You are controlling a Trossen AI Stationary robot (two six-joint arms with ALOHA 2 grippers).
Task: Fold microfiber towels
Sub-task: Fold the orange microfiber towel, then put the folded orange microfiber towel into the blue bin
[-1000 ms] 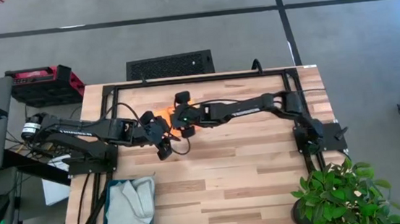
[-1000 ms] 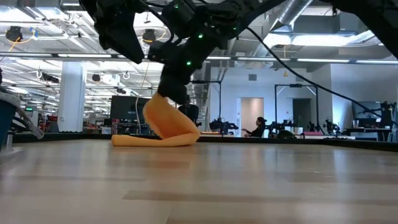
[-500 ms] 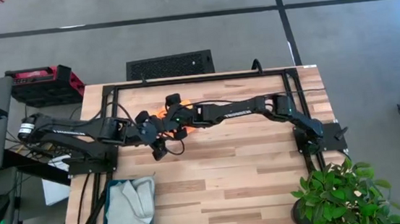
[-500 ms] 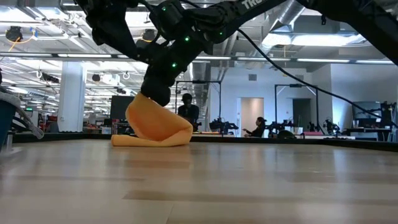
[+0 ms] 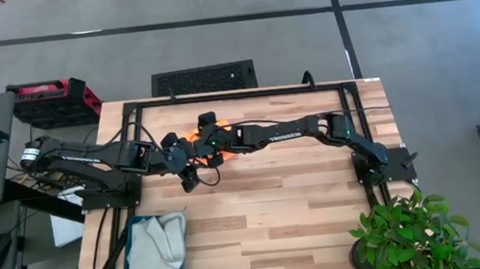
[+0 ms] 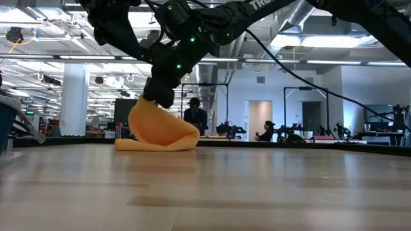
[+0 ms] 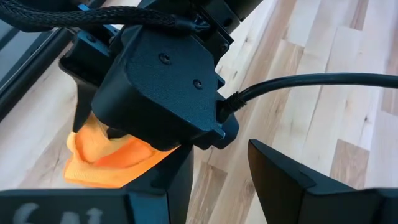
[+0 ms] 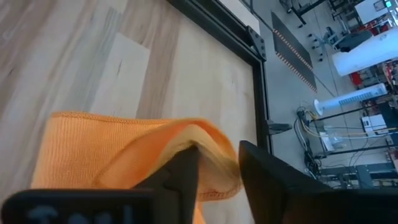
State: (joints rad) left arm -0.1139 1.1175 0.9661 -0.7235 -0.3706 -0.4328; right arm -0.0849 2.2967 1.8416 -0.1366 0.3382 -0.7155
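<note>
**Fingers parted over the orange towel's raised fold**

Fingers of the right gripper (image 8: pixel 214 171) stand a little apart, straddling the raised fold of the orange towel (image 8: pixel 118 149); whether they pinch the cloth or have let it go cannot be told. Seen level from the table top, the towel (image 6: pixel 160 131) lies flat along the wood with one part bulging up under the dark gripper (image 6: pixel 157 96). The left gripper (image 7: pixel 217 180) hangs just beside the right wrist with its two fingers spread and nothing between them.

Both arms meet near the table's (image 5: pixel 299 208) far edge, left of the middle, inside the black frame (image 5: pixel 134 118) that runs round the back half. The near half of the wood lies bare, with wide room toward the plant (image 5: pixel 405 229) at the near right corner.

At the near left corner stands the teal bin (image 5: pixel 135 266), holding light grey towels (image 5: pixel 158 242) bunched inside, one hanging partly over its rim.
</note>
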